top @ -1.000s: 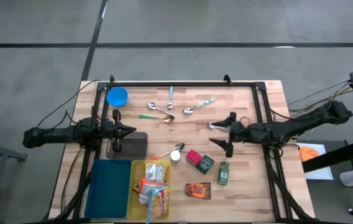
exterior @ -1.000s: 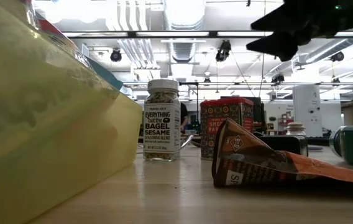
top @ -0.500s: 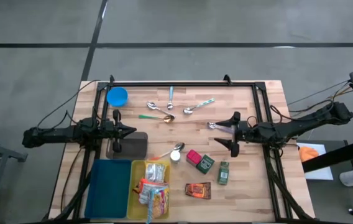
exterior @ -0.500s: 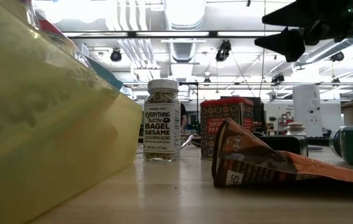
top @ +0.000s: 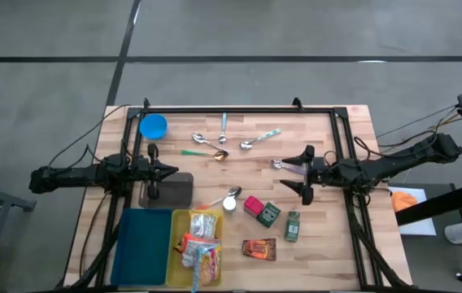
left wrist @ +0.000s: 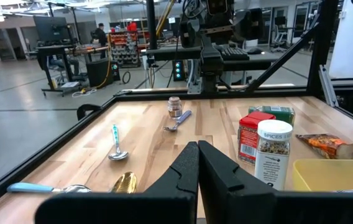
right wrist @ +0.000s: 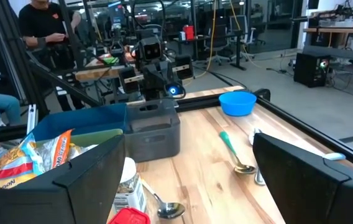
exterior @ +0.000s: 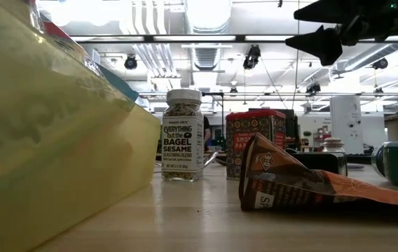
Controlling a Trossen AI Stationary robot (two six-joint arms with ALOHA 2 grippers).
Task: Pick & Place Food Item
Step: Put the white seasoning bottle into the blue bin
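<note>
Several food items lie at the table's near side: a brown snack packet (top: 259, 249), a red spice tin (top: 253, 205), a green tin (top: 268, 214), a green bottle (top: 293, 226) and a white-lidded seasoning jar (top: 229, 203). Snack bags fill the yellow tray (top: 176, 244). My right gripper (top: 304, 175) hovers open above the table, right of the spoons and beyond the tins, with nothing between its fingers (right wrist: 89, 177). My left gripper (top: 166, 169) waits shut at the left, above the grey bin (top: 180, 190), holding nothing.
Several spoons (top: 215, 146) are scattered at the far middle, one (top: 282, 165) just ahead of my right gripper. A blue bowl (top: 153, 126) stands far left. A blue tray (top: 141, 247) adjoins the yellow one. A black frame (top: 239, 111) rims the table. People show in the room beyond.
My right gripper has tipped its fingers up a little toward level, staying open. The food items and my left arm have kept still.
</note>
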